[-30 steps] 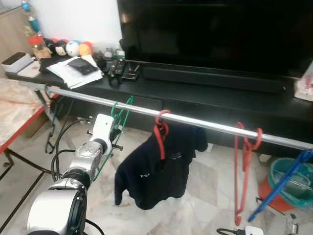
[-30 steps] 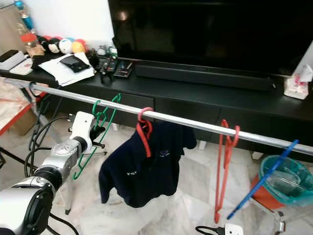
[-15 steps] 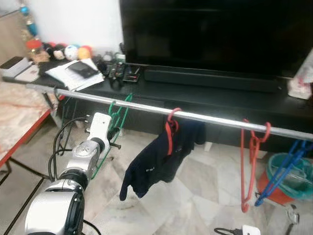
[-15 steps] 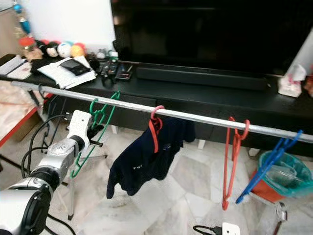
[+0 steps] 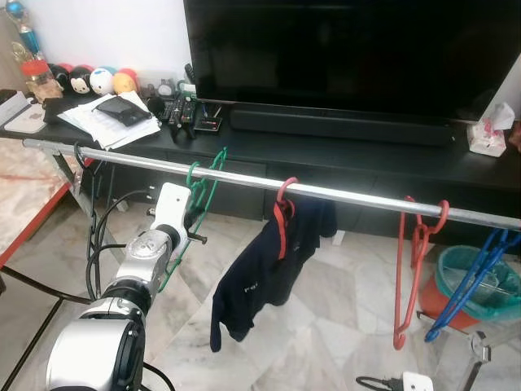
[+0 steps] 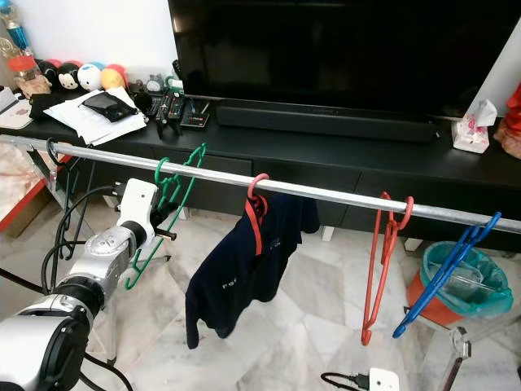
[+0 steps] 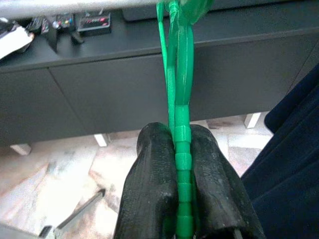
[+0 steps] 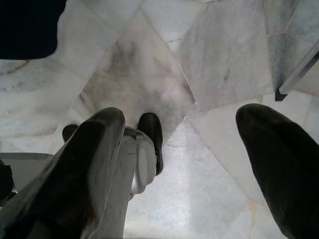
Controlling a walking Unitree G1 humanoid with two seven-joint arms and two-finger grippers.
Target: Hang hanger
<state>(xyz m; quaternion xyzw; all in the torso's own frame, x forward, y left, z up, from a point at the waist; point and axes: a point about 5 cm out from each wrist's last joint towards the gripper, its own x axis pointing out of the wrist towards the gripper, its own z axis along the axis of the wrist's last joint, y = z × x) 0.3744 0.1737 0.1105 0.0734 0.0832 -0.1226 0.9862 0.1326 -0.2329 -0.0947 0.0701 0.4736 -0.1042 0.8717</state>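
A green plastic hanger (image 5: 204, 176) hangs with its hook over the silver rail (image 5: 342, 195), near the rail's left end. My left gripper (image 7: 175, 132) is shut on the green hanger (image 7: 178, 94) a little below the rail, both black fingers (image 7: 152, 169) pressed against its stem. In the eye views the left arm's white wrist (image 5: 170, 208) reaches up to the hanger from below. My right gripper (image 8: 182, 117) is open and points down at the marble floor, with nothing between its fingers.
Further right on the rail hang a red hanger with a navy shirt (image 5: 260, 273), an empty red hanger (image 5: 413, 261) and a blue hanger (image 5: 476, 273). Behind stand a black TV cabinet (image 5: 366, 159) and TV. A teal basket (image 5: 456, 273) sits at the right, a red-edged table (image 5: 24, 187) at the left.
The camera has shifted, so the whole scene sits differently. The navy shirt has turned from broadside to nearly edge-on. My left gripper stays shut on the green hanger at the rail.
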